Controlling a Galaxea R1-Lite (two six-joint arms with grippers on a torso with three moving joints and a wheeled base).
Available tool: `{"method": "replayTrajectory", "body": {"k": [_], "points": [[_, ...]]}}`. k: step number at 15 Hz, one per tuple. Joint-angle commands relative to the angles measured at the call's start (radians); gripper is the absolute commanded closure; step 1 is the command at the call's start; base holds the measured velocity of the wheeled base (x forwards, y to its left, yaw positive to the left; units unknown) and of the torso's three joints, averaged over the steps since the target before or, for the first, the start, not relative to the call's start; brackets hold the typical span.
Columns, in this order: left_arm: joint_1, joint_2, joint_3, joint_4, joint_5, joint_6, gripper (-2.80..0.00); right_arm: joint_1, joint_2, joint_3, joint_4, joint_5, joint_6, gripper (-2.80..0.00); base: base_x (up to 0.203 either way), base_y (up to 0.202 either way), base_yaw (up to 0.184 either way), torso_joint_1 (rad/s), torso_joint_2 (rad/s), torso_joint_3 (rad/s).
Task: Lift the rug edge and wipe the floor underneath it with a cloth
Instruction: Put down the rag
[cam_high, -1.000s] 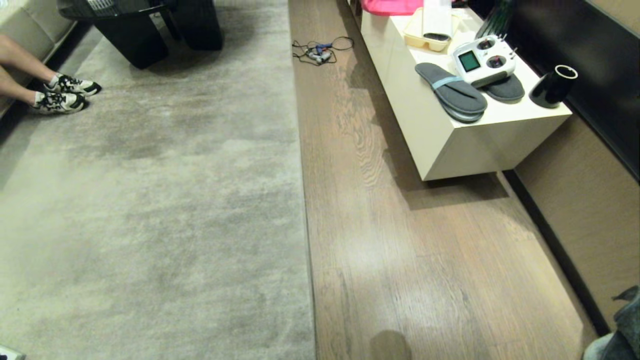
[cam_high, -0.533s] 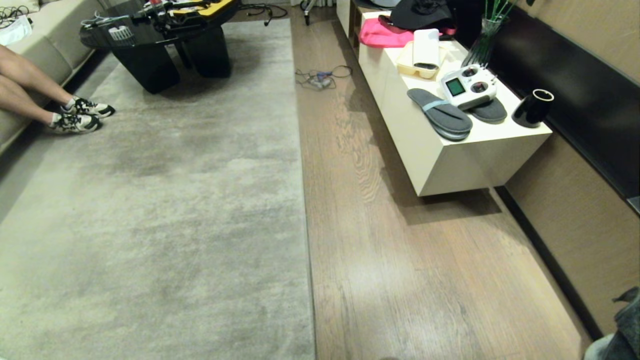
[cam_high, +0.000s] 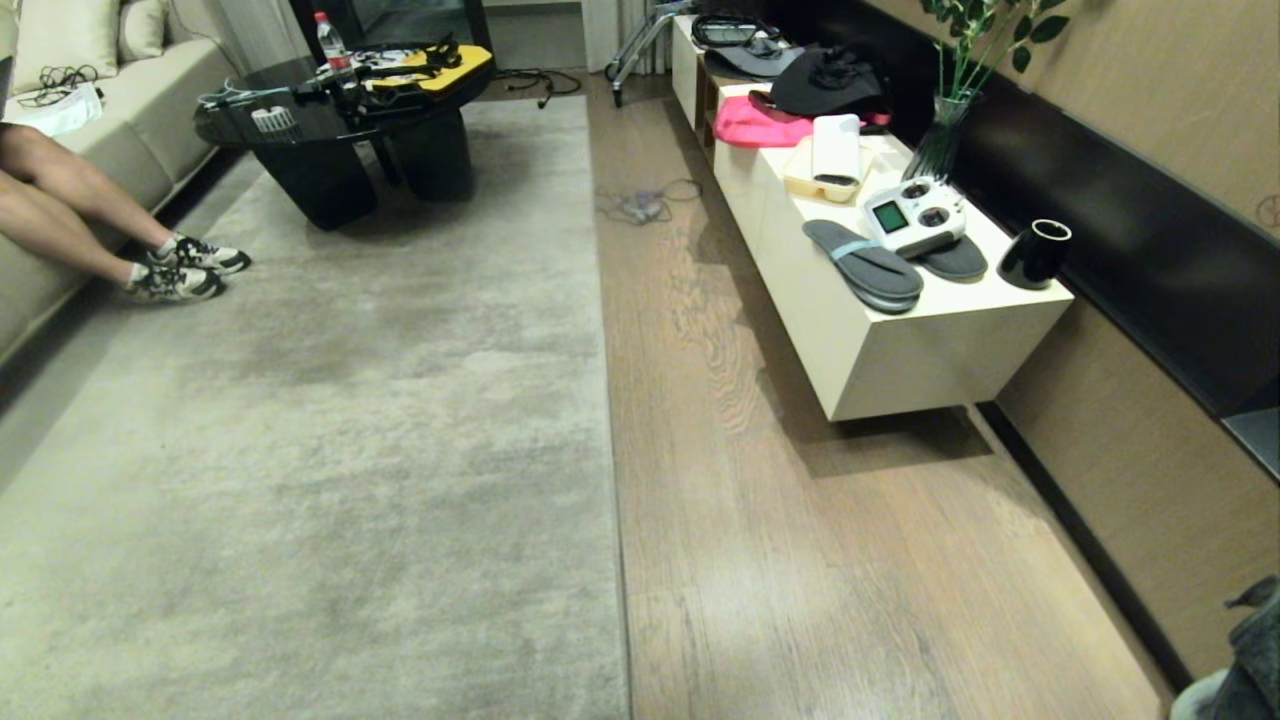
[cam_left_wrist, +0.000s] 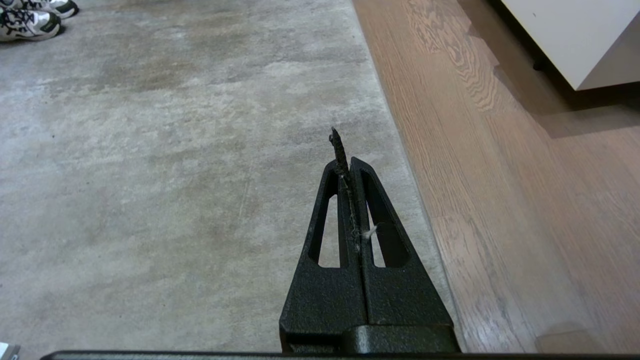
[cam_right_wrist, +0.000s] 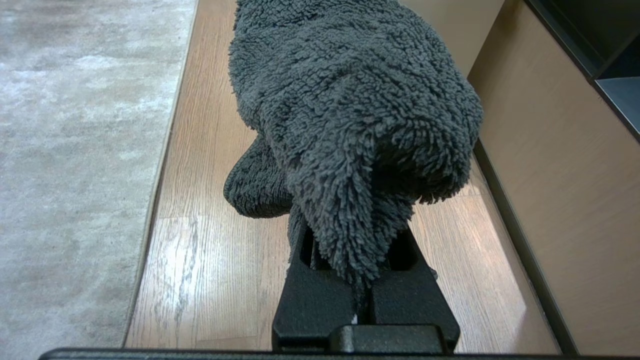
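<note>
The rug edge (cam_high: 612, 450) runs straight away from me down the middle of the head view, lying flat on the wood floor (cam_high: 800, 560). My left gripper (cam_left_wrist: 345, 165) hangs shut above the rug, just inside the rug edge (cam_left_wrist: 413, 190), with only a thin dark fibre scrap sticking out of its tips. My right gripper (cam_right_wrist: 357, 295) is shut on the dark grey fuzzy cloth (cam_right_wrist: 350, 115), which drapes over and hides its fingertips above the floor (cam_right_wrist: 210, 250). A bit of the cloth (cam_high: 1250, 650) shows at the head view's lower right corner.
A low cream cabinet (cam_high: 900, 350) stands on the right along the tan wall (cam_high: 1130, 450), bearing grey slippers (cam_high: 865, 265), a white controller (cam_high: 915, 215) and a black cup (cam_high: 1035, 253). Cables (cam_high: 640, 205) lie on the floor. A black table (cam_high: 350, 150) and a seated person's shoes (cam_high: 180, 272) are at the far left.
The head camera has tilted up, so the whole scene has slid down the picture and more of the far room shows. The rug and the other things have not moved.
</note>
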Motion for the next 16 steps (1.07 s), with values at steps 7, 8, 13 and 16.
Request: {"method": "replayTrajectory", "body": {"k": [7,8,13,16], "points": [[0.0,0.0,0.0,0.0,0.001,0.001,0.0,-0.001,0.001,0.0,-0.001,0.0,-0.001,0.0,0.0,0.0,0.0,0.001,0.0,0.008],[0.0,0.0,0.0,0.0,0.001,0.001,0.0,0.001,0.001,0.0,-0.001,0.0,-0.001,0.0,0.0,0.0,0.0,0.0,0.0,0.0],[0.0,0.0,0.0,0.0,0.001,0.001,0.0,0.001,0.001,0.0,-0.001,0.0,-0.001,0.0,0.0,0.0,0.0,0.0,0.0,0.0],[0.0,0.0,0.0,0.0,0.002,0.001,0.0,0.001,0.001,0.0,-0.001,0.0,-0.001,0.0,0.0,0.0,0.0,0.002,0.0,-0.012]]}}
